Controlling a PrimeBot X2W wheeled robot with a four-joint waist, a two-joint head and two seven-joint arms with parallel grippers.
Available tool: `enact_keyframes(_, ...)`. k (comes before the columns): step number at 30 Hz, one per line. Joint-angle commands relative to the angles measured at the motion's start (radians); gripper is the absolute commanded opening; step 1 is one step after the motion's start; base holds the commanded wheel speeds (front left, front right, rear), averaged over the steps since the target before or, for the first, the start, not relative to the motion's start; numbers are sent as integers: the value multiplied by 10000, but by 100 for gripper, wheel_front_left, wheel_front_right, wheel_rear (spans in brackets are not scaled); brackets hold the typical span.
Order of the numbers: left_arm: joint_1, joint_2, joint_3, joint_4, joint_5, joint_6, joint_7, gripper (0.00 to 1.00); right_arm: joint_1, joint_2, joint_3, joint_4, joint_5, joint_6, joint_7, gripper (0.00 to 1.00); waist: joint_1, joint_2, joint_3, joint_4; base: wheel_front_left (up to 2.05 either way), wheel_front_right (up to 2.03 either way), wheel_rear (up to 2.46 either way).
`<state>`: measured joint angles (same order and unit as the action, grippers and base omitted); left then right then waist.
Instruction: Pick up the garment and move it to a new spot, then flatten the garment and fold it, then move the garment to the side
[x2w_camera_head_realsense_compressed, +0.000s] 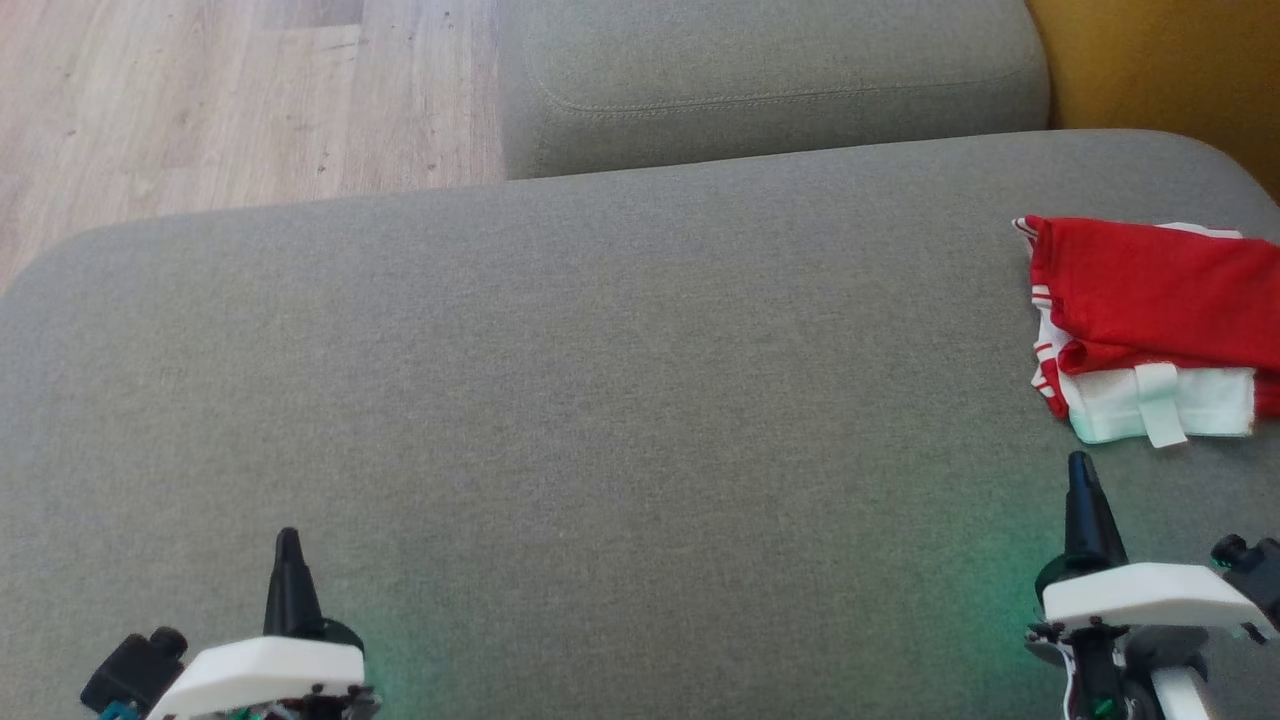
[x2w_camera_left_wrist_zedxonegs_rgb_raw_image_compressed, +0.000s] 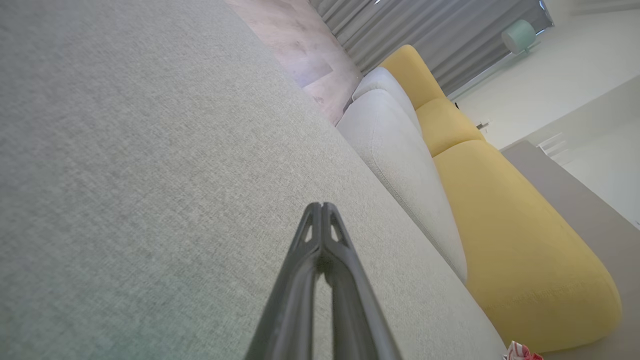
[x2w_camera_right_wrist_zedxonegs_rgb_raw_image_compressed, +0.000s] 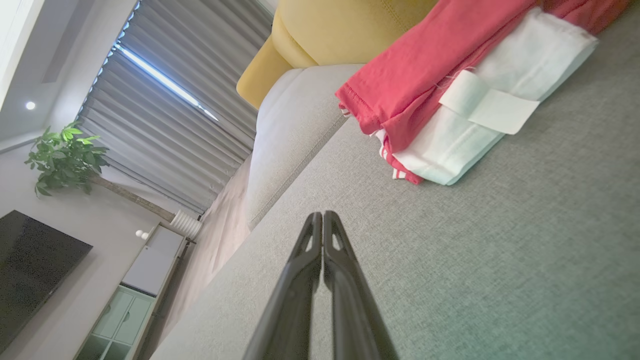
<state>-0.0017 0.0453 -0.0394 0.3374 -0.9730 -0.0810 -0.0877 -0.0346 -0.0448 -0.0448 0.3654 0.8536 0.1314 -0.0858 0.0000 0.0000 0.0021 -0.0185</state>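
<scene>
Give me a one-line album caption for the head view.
Red-and-white garment lies folded at the right of the grey cushion, with the left gripper and right gripper shut and clear of it.

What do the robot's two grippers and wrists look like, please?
The left gripper and right gripper each have two long black fingers tapering to a point, with slotted cut-outs near the ends. Each sits on a white angular wrist cover with a black camera module beside it.

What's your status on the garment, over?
Left claw shut, holding nothing. Right claw shut, holding nothing, short of the garment. Garment folded, red and white, on the grey cushion at its right side. Nothing between right claw and garment.
</scene>
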Motion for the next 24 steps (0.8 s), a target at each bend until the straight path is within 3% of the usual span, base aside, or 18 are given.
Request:
enact_keyframes(1, -564, 24, 251, -365, -284, -79, 64, 0, -568, -32, 18, -410, 349, -4, 82, 0, 0, 0, 0, 5, 0, 0, 0)
enact_keyframes(24, -731, 32, 676, -549, -2304, -218, 710, 0, -623, -39, -218, -675, 2744, -5, 717, 0, 0, 0, 4, 65, 0, 0, 0)
